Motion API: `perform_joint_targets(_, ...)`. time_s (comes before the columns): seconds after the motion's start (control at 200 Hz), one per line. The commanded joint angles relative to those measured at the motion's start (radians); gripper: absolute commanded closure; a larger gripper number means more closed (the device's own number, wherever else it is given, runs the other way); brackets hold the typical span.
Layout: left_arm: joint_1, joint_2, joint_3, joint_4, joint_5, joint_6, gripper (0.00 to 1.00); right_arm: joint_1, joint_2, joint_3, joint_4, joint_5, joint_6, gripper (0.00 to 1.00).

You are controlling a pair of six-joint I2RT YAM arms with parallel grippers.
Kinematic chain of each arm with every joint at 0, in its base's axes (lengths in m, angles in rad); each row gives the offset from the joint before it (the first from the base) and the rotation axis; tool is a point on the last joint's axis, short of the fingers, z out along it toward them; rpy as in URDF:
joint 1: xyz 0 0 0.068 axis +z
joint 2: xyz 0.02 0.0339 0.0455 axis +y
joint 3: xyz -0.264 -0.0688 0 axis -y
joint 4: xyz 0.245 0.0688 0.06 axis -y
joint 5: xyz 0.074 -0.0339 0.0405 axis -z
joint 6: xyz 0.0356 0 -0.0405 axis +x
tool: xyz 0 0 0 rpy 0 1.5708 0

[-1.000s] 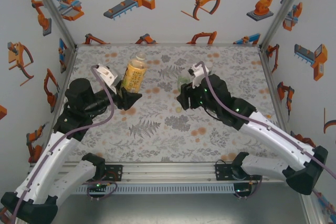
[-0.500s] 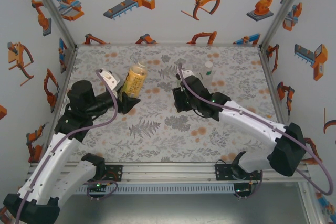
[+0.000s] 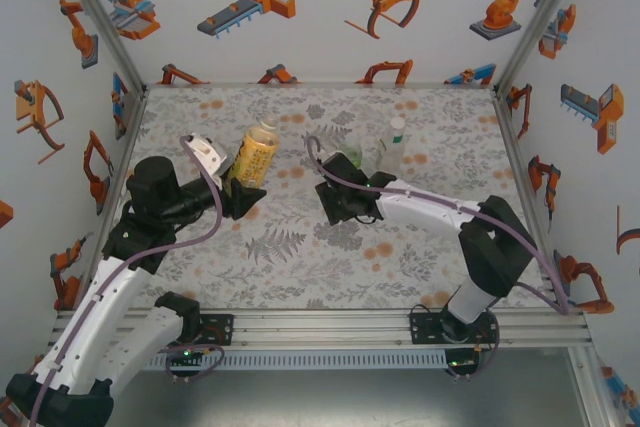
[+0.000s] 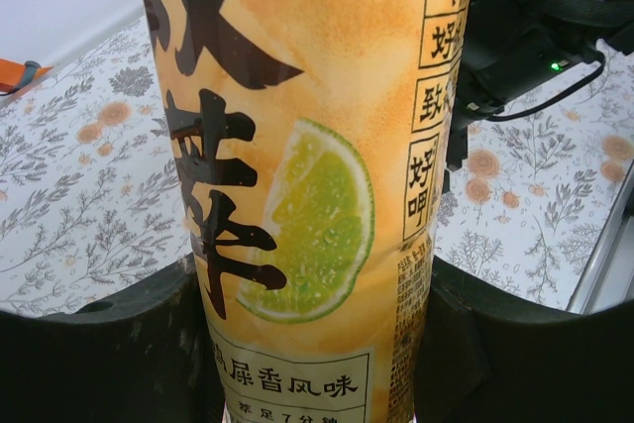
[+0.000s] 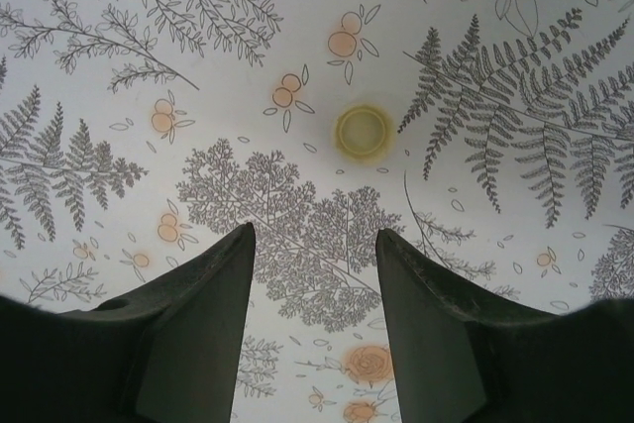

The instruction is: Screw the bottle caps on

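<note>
Progress looked slight: the tiny round pale-yellow plastic cap lay loose on the flower-printed table cover, just ahead of the right pincer and a little off its midline, touching neither finger. That pincer hung over the cover with its jaws partly spread and nothing between them. The left pincer was closed on the lower body of the clear plastic bottle of amber drink, holding it upright. From above its neck seemed bare, though I could not be sure. By my reading, picking up the cap, carrying it across and twisting it on were all left to do. Just beyond the right pincer stood the short green-tinted bottle and, to that bottle's right, the slim clear bottle. Whether either was capped was unclear. Nothing lay between the fingers and the cap, though the green bottle stood near enough to be brushed.
</note>
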Motion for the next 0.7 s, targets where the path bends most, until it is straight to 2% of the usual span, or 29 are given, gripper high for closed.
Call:
perform_joint_targets(0.0, 0.004, -0.006, -0.005, 0.01, 0.009, 0.004, 1.0, -0.018, 0.039, 0.048, 0.03, -0.027, -0.034, 0.49)
perform_joint_targets(0.345, 0.005, -0.004, -0.006, 0.011, 0.01, 0.002, 1.0, -0.052, 0.166, 0.123, 0.046, -0.097, -0.054, 0.5)
perform_joint_targets(0.696, 0.005, 0.007, -0.006, 0.017, 0.011, -0.002, 1.0, -0.056, 0.214, 0.116, 0.032, -0.136, -0.044, 0.51)
